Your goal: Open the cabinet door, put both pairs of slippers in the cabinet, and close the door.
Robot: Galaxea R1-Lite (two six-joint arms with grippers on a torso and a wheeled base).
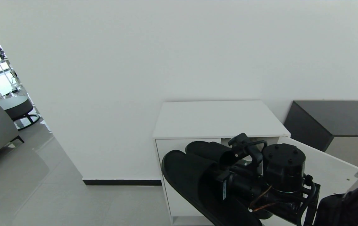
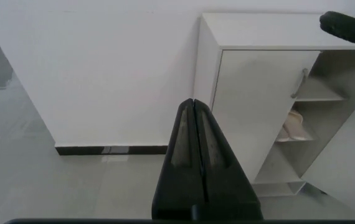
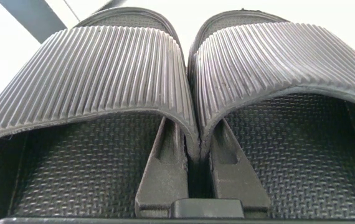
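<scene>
We judge it past halfway: door (image 1: 326,169) open, pale pair (image 2: 293,126) seemingly shelved, right gripper (image 3: 194,134) pinching the black slippers (image 3: 103,68), cabinet (image 1: 216,119) just ahead of it; left gripper (image 2: 194,124) closed, empty. Placing, closing remain.

cabinet (image 2: 252,106): stands on floor (image 2: 71,186), right door open | middle shelf (image 2: 302,139): pale slippers (image 2: 293,126)
</scene>
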